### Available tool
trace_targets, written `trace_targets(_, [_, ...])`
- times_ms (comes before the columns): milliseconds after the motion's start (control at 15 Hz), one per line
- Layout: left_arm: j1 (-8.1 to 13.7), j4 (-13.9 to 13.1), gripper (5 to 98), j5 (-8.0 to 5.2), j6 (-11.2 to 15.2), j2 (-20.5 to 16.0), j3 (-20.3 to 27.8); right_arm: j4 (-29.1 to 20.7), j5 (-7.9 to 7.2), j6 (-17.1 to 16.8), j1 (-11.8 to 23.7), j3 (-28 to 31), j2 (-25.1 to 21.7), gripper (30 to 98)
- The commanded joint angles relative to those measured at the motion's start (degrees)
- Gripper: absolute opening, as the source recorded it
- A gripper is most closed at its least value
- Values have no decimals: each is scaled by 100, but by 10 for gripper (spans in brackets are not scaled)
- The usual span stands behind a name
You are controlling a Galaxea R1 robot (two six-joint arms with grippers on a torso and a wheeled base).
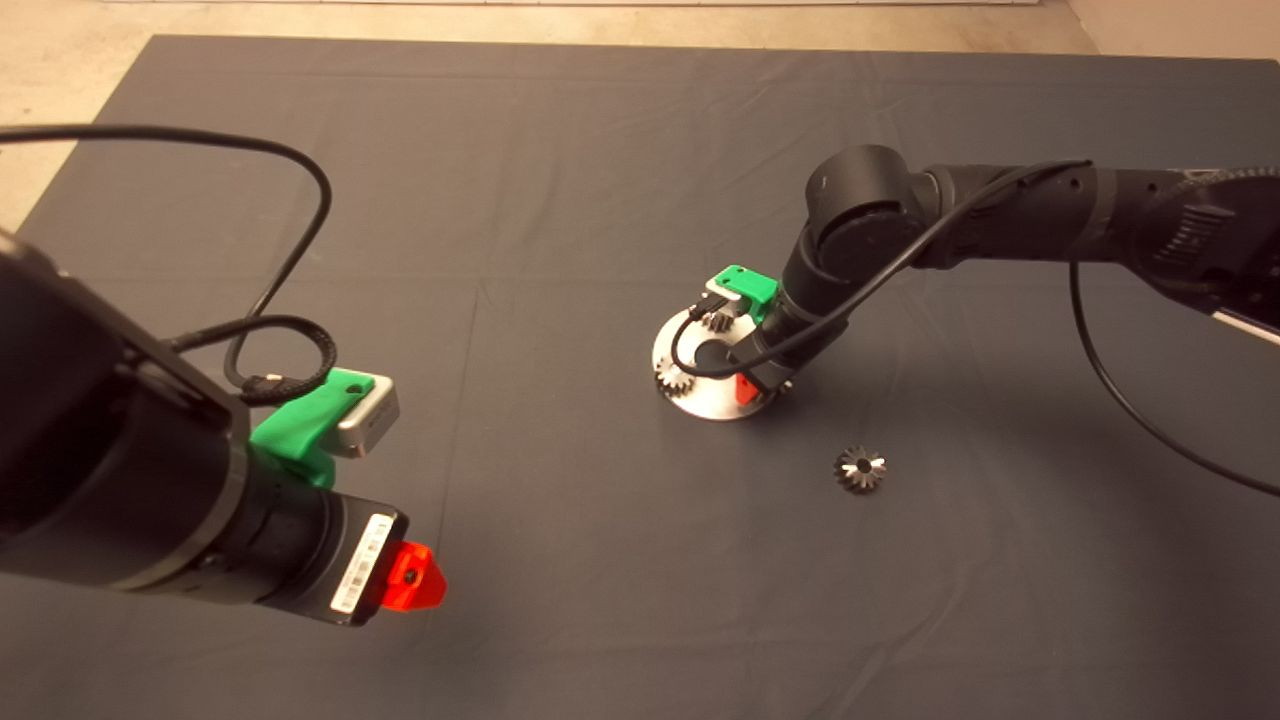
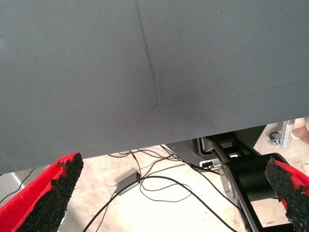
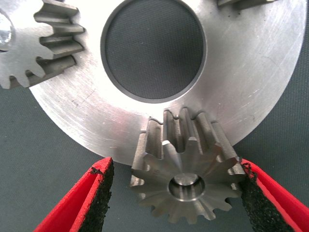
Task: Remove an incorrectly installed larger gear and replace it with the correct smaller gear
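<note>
While the right pincer [image 3: 176, 193] hangs low over the round, flat steel plate with the big centre hole [image 3: 251, 82], we see its red fingers spread around the shiny steel cone-shaped larger gear with flared teeth [image 3: 186, 171]. One black pad [image 3: 253, 203] touches, or all but touches, the teeth on one side; the other pad [image 3: 99, 193] stands clearly apart. So the pincer is wide and holds nothing yet.

Here is the risk as we judge it. If the fingers close off-centre like this, the touching pad may push the gear sideways before the far pad arrives, tilting it on its post or jamming it. The slanted teeth give the pads a sloped hold, so the gear could squirt out as it lifts. And the plate is loose on the dark-matted surface [image 1: 560, 180], so a sideways shove could drag the whole thing along.

What does the plate carry? The larger gear sits at its rim nearest the pincer, and two other silver gears sit further round the rim. The centre hole is empty, with mat showing through.

The small dark-faced steel smaller gear with bright teeth [image 1: 860, 468] lies on the mat near the plate, apart from it. The left pincer [image 2: 169, 193] waits wide, empty, at the mat's near left edge.
</note>
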State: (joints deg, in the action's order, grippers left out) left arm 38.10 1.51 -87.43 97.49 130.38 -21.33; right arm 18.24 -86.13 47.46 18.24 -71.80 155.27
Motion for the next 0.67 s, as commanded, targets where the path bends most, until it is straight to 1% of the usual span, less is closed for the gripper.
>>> trace_targets(0, [49,-81,978,-757,7,10,43,163,-1,-26,93,11,-115,652])
trace_targets(67, [49,-84,978,-757,7,10,43,163,-1,-26,101,19,-127,649])
trace_targets(133, [49,-91,978,-757,7,3,52,163,-1,-26,101,19,-169,616])
trace_targets(200, [49,-98,978,-757,7,1,52,154,-1,-26,101,36,-229,604])
trace_targets(600, [49,-107,978,-757,7,1,59,173,-9,-26,93,63,-168,603])
